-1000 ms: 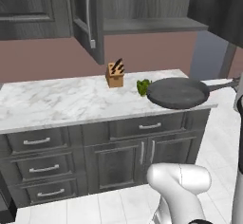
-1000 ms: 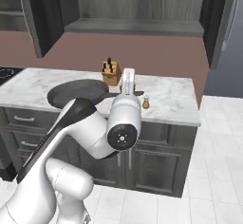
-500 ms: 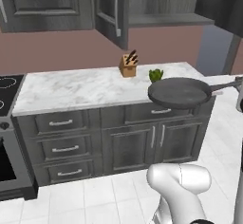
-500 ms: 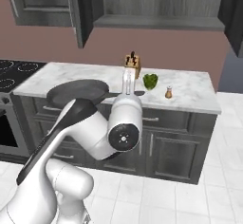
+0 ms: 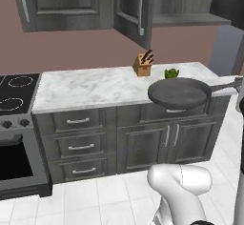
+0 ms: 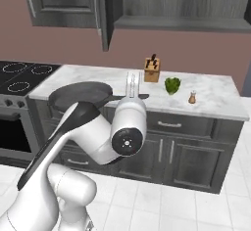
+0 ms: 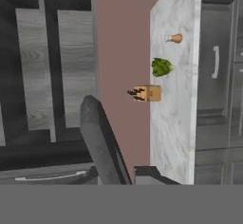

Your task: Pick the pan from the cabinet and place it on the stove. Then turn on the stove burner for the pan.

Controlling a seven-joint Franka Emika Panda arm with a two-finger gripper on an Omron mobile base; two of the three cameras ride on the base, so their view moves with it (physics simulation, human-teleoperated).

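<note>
Pan (image 5: pixel 179 94) up in the air, level, hanging over the front edge of the counter (image 5: pixel 95 88) toward its right end, clear of the marble. Thin handle (image 5: pixel 224 85) running off to the right, pinched at its far end by the gripper (image 6: pixel 132 92), clenched tight on it. From the right base view, same pan (image 6: pixel 78 94) seen as a dark disc poking out from behind the white arm, in front of the counter's left front corner.

In the hand view, end of the pan's handle, a dark slab rising from the fingers.

Behind the pan, small green leafy thing (image 5: pixel 171 73) sitting near the counter's back edge, wooden knife block (image 5: pixel 143 64) just left of it, also by the back edge. Further right along the counter, tiny brown shaker (image 6: pixel 192 97), apart from the green one.

Overhead, cabinet (image 5: pixel 134 10) with its door swung open, long silver bar handle (image 5: pixel 142 8) upright on the door's edge. Closed door beside it to the left.

Off past the counter's left end, stove (image 5: pixel 14 93), black glass with thin white rings, well apart from the pan. Nothing on the rings in view. Row of dark knobs (image 5: pixel 13 123) along the front of the range. Under the counter, grey drawers (image 5: pixel 77 145) with short handles.
</note>
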